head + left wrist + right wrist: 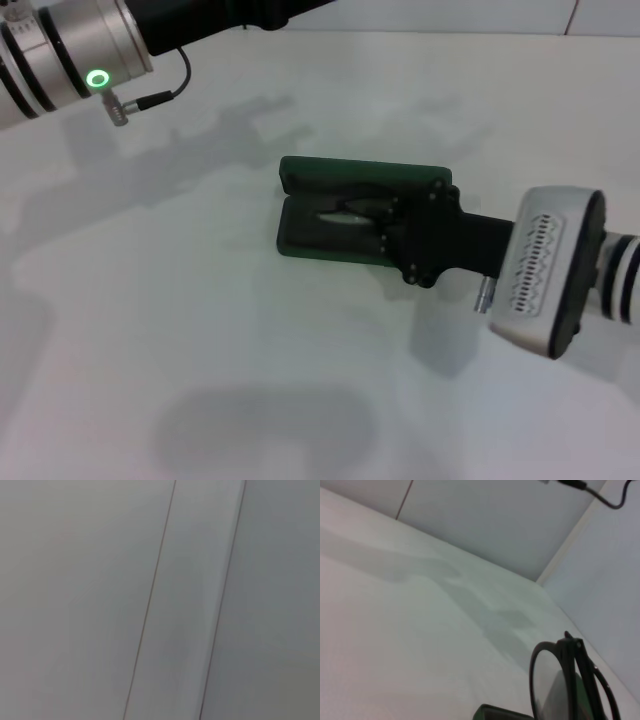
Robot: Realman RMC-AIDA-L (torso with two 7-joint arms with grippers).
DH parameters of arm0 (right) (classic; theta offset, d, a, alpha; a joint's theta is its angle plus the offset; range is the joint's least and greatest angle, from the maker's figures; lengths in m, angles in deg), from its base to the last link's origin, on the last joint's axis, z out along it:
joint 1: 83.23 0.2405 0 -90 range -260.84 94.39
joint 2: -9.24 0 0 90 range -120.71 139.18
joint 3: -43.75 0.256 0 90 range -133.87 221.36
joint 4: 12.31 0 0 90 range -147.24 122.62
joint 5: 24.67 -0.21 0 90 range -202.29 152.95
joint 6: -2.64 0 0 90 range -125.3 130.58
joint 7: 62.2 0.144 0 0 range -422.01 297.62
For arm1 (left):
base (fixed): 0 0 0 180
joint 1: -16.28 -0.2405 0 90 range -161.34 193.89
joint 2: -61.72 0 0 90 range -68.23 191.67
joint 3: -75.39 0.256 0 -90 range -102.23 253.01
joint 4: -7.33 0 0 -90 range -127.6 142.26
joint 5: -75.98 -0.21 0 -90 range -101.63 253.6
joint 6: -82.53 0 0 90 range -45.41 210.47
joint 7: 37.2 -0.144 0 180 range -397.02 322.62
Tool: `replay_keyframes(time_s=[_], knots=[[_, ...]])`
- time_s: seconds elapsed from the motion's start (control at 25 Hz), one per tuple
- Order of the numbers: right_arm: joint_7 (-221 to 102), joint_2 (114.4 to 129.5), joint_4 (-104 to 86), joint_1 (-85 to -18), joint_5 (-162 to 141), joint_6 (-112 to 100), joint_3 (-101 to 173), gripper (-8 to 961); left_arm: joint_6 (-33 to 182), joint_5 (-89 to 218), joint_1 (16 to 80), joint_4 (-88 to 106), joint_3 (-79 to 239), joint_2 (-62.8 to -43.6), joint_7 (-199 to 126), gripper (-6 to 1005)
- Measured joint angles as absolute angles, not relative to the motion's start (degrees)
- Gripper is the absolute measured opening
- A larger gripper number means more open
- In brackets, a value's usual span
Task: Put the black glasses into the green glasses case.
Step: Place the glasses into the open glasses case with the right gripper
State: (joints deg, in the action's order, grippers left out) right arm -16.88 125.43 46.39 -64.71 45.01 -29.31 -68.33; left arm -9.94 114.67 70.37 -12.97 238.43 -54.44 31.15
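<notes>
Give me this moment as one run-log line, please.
right gripper: over open case, holding glasses | glasses: not yet released | left arm: parked, far left of table

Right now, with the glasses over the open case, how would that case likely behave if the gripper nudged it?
The green glasses case looks rigid and flat-based, so probably slides on the smooth table rather than tipping. Its raised lid might swing. The right gripper is over it.

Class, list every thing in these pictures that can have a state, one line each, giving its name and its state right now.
green glasses case: open, lid raised at the far side, resting on the table.
black glasses: held by the right gripper, low over the open case tray.
right gripper: reaching into the case, carrying the glasses.
left gripper: out of sight; its arm is raised at the far left.
</notes>
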Motion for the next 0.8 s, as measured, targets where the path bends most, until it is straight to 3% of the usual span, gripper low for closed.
replay_keyframes(time_s=[0.8], knots=[[-16.84, 125.32, 55.19, -69.61, 42.56, -16.96, -75.07, 110, -9.93, 113.68, 70.10, -12.99, 238.43, -54.31, 31.81, 649]])
